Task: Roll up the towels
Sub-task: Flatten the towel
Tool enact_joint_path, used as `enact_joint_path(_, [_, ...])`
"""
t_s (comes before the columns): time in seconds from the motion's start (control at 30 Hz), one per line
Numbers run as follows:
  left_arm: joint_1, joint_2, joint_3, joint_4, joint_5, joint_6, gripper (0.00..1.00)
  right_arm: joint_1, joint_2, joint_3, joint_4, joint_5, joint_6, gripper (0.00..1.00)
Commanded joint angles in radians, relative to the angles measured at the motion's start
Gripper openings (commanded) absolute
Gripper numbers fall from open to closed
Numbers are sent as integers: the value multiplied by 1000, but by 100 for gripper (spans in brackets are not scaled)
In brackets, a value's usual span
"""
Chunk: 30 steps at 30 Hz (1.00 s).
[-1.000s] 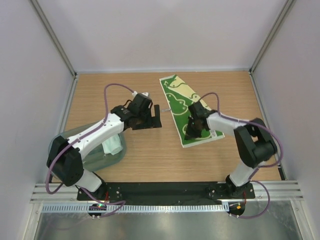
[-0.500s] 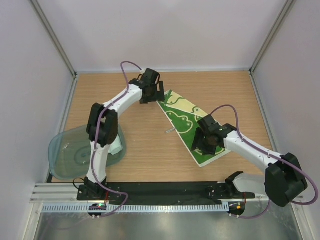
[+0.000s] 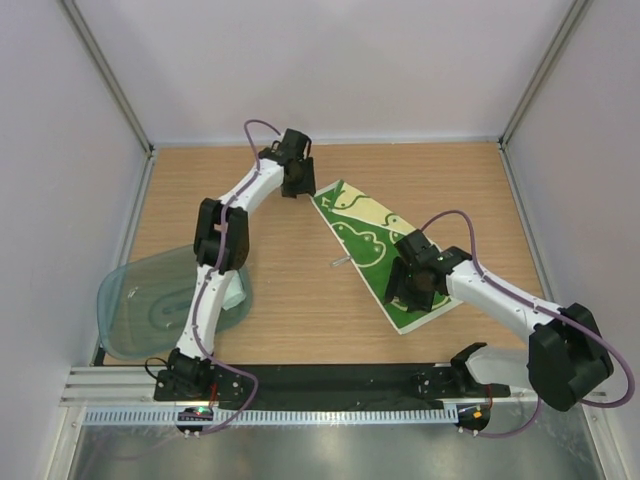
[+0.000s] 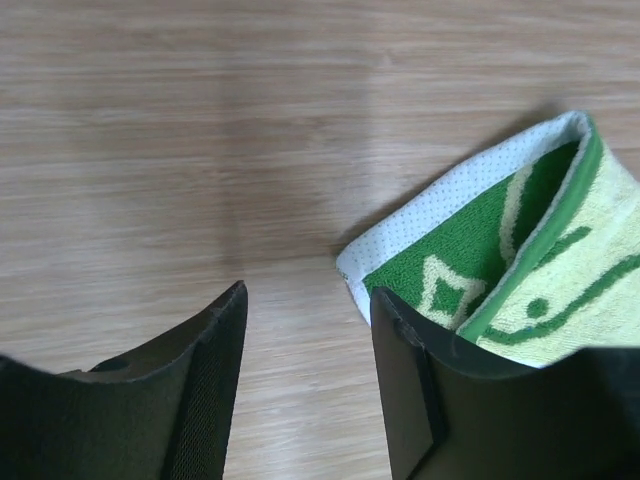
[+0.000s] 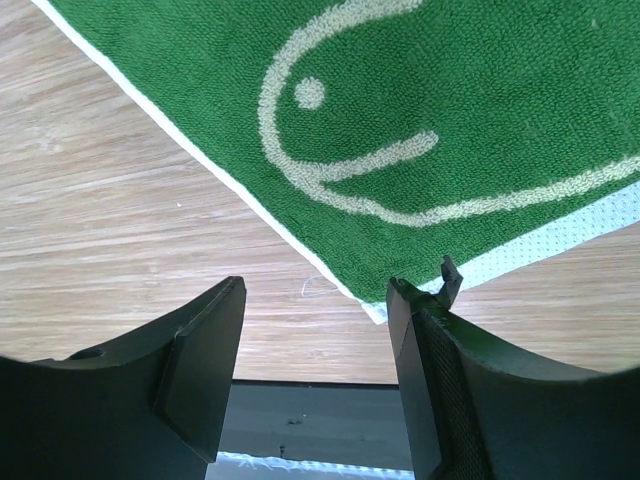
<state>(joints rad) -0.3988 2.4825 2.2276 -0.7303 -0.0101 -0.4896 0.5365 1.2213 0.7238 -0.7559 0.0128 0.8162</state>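
Zero rolled yet: green towel (image 3: 365,225) spread on tabletop (image 3: 300,305), mint towel (image 3: 236,290) in bin (image 3: 140,310); left tool (image 4: 308,295), right tool (image 5: 316,285) both released.

Bright, diffuse light is supplied from above, so only faint, soft-edged shadows are cast on the tabletop (image 3: 300,300). In both wrist views the wood grain is rendered sharply, whereas the near, dark jaws are left slightly blurred and underexposed.

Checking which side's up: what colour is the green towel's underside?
Towel underside: pale yellow, green-patterned; left wrist view.
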Motion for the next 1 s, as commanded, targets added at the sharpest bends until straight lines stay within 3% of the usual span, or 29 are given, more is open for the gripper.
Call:
enact_joint_path(0.0, [-26, 39, 27, -73, 16, 68, 52, 2, 23, 29, 21, 6, -8, 65])
enact_joint_path(0.07, [-41, 52, 27, -99, -68, 95, 54, 2, 35, 26, 32, 0, -12, 65])
enact_joint_path(0.27, [-83, 101, 69, -133, -139, 126, 70, 2, 40, 9, 47, 0, -14, 65])
enact_joint_path(0.37, [-97, 153, 150, -170, -171, 134, 70, 2, 26, 0, 47, 1, -12, 65])
enact_joint_path(0.5, [-118, 213, 262, -230, -225, 158, 52, 3, 21, -12, 47, -32, -14, 64])
enact_joint_path(0.67, [-123, 217, 288, -253, -292, 174, 33, 2, 29, -14, 55, -40, -18, 64])
enact_joint_path(0.7, [-123, 220, 293, -261, -292, 178, 26, 2, 30, -15, 61, -43, -20, 64])
enact_joint_path(0.73, [-123, 220, 294, -270, -289, 183, 11, 2, 32, -17, 66, -45, -20, 64])
enact_joint_path(0.77, [-124, 219, 290, -277, -291, 184, 4, 2, 40, -20, 70, -48, -19, 64])
enact_joint_path(0.93, [-114, 155, 189, -313, -300, 181, 0, 2, 86, 3, 101, -48, -34, 64])
enact_joint_path(0.97, [-109, 135, 97, -322, -316, 168, 0, 2, 96, 12, 102, -47, -40, 64])
